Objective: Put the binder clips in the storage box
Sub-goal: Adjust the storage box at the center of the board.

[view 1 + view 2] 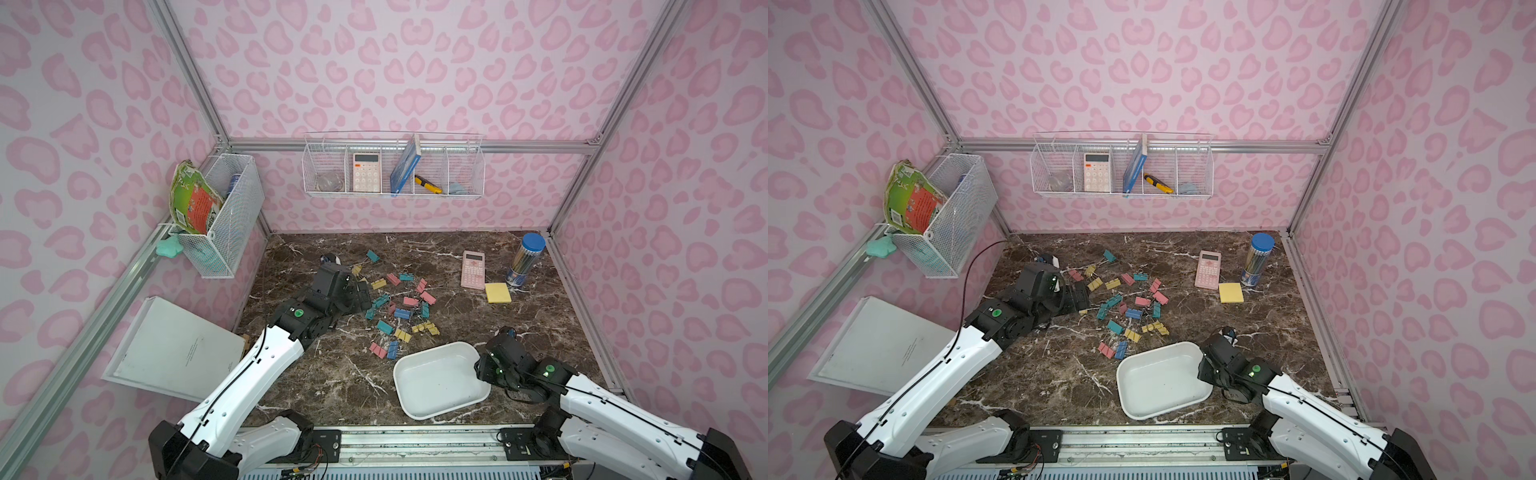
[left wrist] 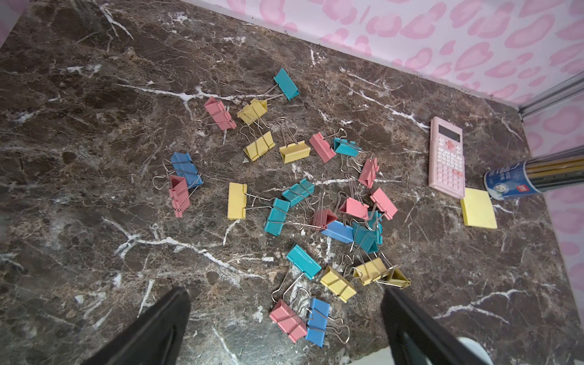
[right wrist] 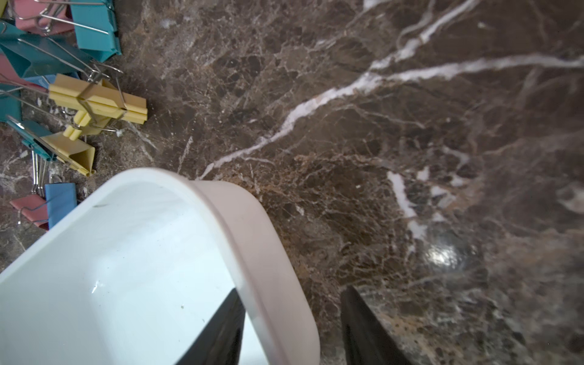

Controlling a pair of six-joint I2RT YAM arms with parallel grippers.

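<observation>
Several pastel binder clips [image 1: 399,307] [image 1: 1133,307] [image 2: 316,205] lie scattered across the middle of the marble table. My left gripper [image 1: 365,297] [image 1: 1079,297] [image 2: 286,292] hovers at the left edge of the pile, wide open and holding nothing. In the left wrist view a pink clip [image 2: 287,320] and a blue clip [image 2: 317,322] lie between its fingers. The white storage box [image 1: 399,374] [image 1: 1121,374] [image 3: 252,240] sits in front of the pile with nothing in it. My right gripper [image 1: 480,370] [image 1: 1202,370] [image 3: 292,292] straddles the box's right rim, one finger inside and one outside. It is open, with a gap at the outer finger.
A pink calculator [image 1: 473,270], a yellow sticky-note pad [image 1: 498,293] and a blue-capped pencil tube [image 1: 524,262] stand at the back right. A flat white board [image 1: 178,353] leans at the left. Wire baskets [image 1: 228,216] [image 1: 392,166] hang on the walls.
</observation>
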